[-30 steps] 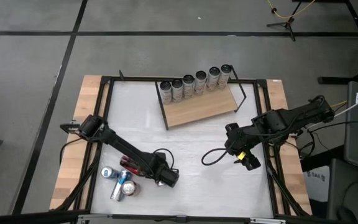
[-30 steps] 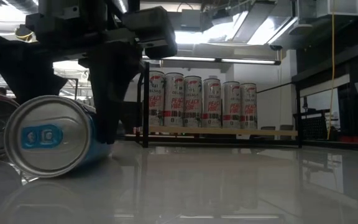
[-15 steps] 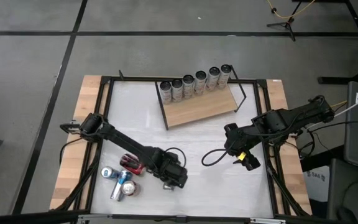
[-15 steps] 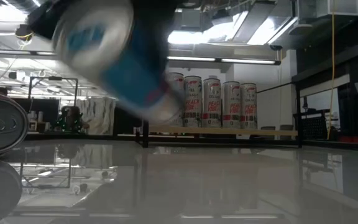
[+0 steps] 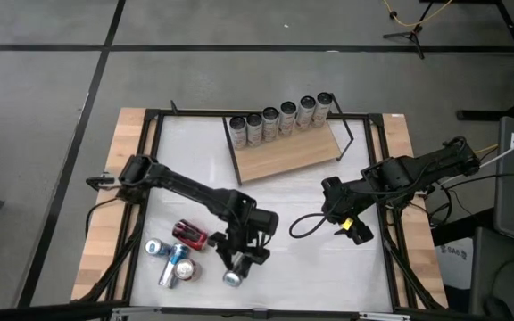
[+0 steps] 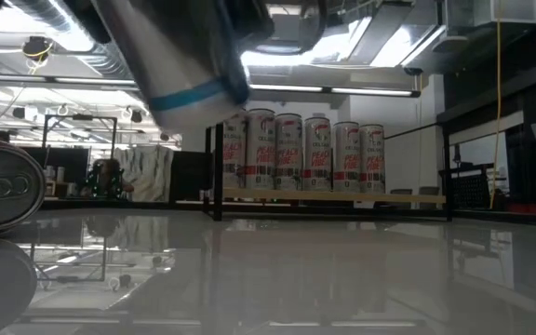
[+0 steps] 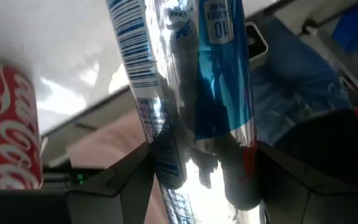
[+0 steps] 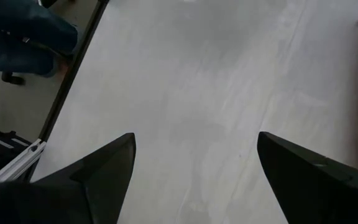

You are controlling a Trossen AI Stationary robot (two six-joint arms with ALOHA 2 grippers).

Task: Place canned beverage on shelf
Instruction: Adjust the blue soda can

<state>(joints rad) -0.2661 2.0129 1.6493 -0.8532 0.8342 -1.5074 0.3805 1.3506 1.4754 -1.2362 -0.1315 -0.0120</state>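
Can [image 5: 233,270] in hand: we hold a blue and silver drink can in our left gripper [image 5: 244,252], low and a bit left of the middle of the high view, up off the white table [image 5: 328,267]. The jaws are closed on the can's sides, and in the left wrist view the can [image 7: 191,93] fills the gap between the two dark fingers [image 7: 114,186]. Its long axis is tilted. In the high view its round end shows toward the bottom of the frame, so it does not stand up straight yet. The shelf [image 5: 288,153] lies up and to the right of the can, near the top middle of the high view. Six cans [image 5: 279,119] stand in a row along its far edge, and the near part of the board looks bare. We think the can must be turned upright before it goes there. Four more cans [image 5: 175,254] lie at the lower left. Our right gripper [image 5: 351,223] waits at the right with its jaws apart, holding nothing. It is nearer the shelf, but the left one has the can.
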